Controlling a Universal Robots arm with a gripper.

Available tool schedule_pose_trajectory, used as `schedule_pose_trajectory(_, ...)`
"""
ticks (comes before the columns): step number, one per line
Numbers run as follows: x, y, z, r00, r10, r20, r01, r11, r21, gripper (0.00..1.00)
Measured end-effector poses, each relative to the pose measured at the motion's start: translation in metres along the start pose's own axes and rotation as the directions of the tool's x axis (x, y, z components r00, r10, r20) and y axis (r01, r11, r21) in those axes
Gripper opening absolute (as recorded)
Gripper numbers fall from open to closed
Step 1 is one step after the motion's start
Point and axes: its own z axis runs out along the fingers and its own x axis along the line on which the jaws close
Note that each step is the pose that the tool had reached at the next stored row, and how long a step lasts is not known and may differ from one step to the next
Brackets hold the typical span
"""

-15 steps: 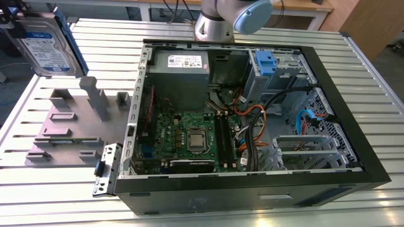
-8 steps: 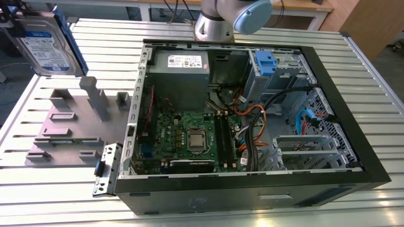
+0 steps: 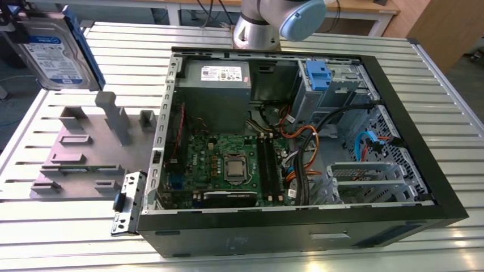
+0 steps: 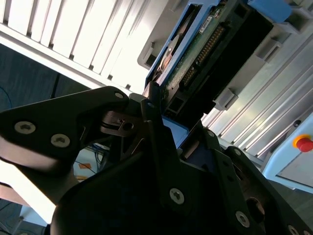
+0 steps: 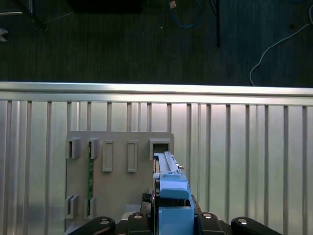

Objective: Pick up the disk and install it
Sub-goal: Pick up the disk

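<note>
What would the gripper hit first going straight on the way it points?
Likely the grey fixture, near its corner slot. The disk held in the gripper leads, edge-on, toward it. Depth is unclear.

The arm [image 3: 276, 20] shows a silver tube topped by a blue-capped joint in the exterior view. The hand [image 5: 171, 220] points downward, its black fingers [image 4: 155, 128] clamped against both flat faces of the disk [image 5: 168, 183], holding it on edge.

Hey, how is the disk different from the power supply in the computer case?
The disk is up off the table, outside the case; the power supply sits mounted inside it. The disk is a thin slab edged in blue plastic; the power supply is a bulkier plain grey box. Both carry a white label.
</note>
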Motion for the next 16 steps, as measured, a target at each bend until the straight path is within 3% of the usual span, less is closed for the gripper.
schedule_pose_trajectory(16,-0.0001,0.0,-0.0047,1.0,0.0,0.0,0.0,1.0,-0.0001,0.37)
